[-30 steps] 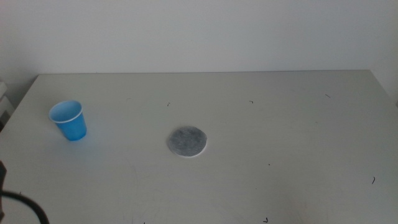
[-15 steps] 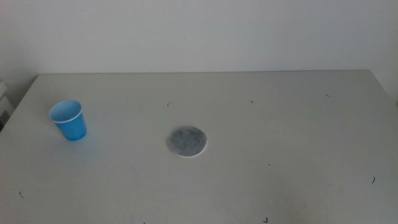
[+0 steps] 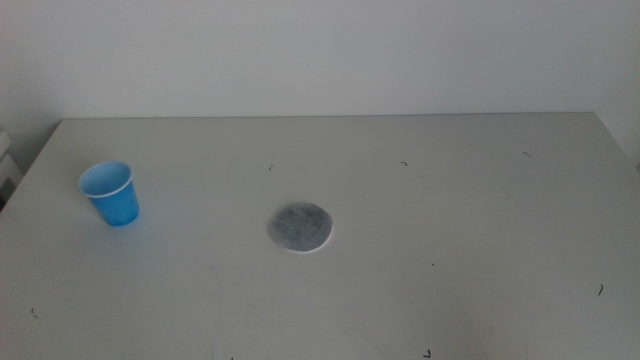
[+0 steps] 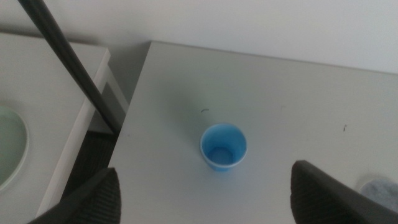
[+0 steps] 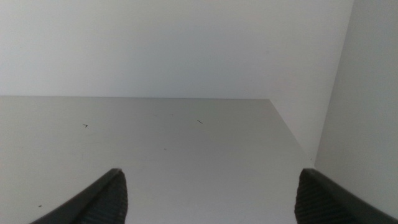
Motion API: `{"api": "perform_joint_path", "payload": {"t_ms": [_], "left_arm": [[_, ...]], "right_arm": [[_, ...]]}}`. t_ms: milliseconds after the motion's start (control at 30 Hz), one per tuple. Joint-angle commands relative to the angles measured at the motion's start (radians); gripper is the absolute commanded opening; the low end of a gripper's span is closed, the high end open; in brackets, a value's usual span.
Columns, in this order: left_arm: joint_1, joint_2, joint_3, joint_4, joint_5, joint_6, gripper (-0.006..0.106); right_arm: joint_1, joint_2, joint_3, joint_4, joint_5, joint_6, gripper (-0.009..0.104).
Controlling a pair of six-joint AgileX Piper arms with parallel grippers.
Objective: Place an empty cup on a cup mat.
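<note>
The blue cup (image 3: pixel 110 193) stands upright and empty on the left part of the white table (image 3: pixel 450 220). The round grey cup mat (image 3: pixel 300 227) lies flat near the table's middle, well apart from the cup. In the left wrist view the cup (image 4: pixel 223 147) shows from above, between and beyond the wide-open jaws of my left gripper (image 4: pixel 208 196), which holds nothing; an edge of the mat (image 4: pixel 380 186) shows there too. My right gripper (image 5: pixel 211 196) is open and empty over bare table. Neither gripper shows in the middle view.
A lower white side table (image 4: pixel 43 106) with a pale green plate (image 4: pixel 9 146) stands beyond the table's left edge, with a straight dark pole in front of it. A white wall runs behind the table.
A dark cable and part of the left arm at the bottom left corner of the middle view have gone out of the picture. The cup and mat have not moved.
</note>
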Motion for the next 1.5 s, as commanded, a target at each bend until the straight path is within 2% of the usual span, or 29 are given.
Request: {"api": "perform_joint_path", "payload": {"t_ms": [0,233,367,500,767,1467], "left_arm": [[0.001,0.014,-0.037,0.005,-0.023,-0.013,0.105],[0.001,0.118,-0.037,0.001,-0.032,-0.014,0.105],[0.001,0.194,-0.037,-0.053,-0.032,-0.012,0.105],[0.003,0.29,-0.061,-0.068,-0.032,0.028,0.105],[0.093,0.475,-0.128,-0.242,-0.047,0.155,0.105],[0.102,0.79,-0.128,-0.249,-0.265,0.256,0.105]], "right_arm": [[0.001,-0.019,-0.012,-0.009,-0.078,-0.008,0.094],[0.001,-0.019,-0.012,-0.009,-0.078,-0.008,0.094],[0.001,-0.019,-0.012,-0.009,-0.078,-0.008,0.094],[0.001,-0.019,-0.012,-0.009,-0.078,-0.008,0.094],[0.001,-0.019,-0.012,-0.009,-0.078,-0.008,0.094],[0.001,-0.019,-0.012,-0.009,-0.078,-0.008,0.094]]}}
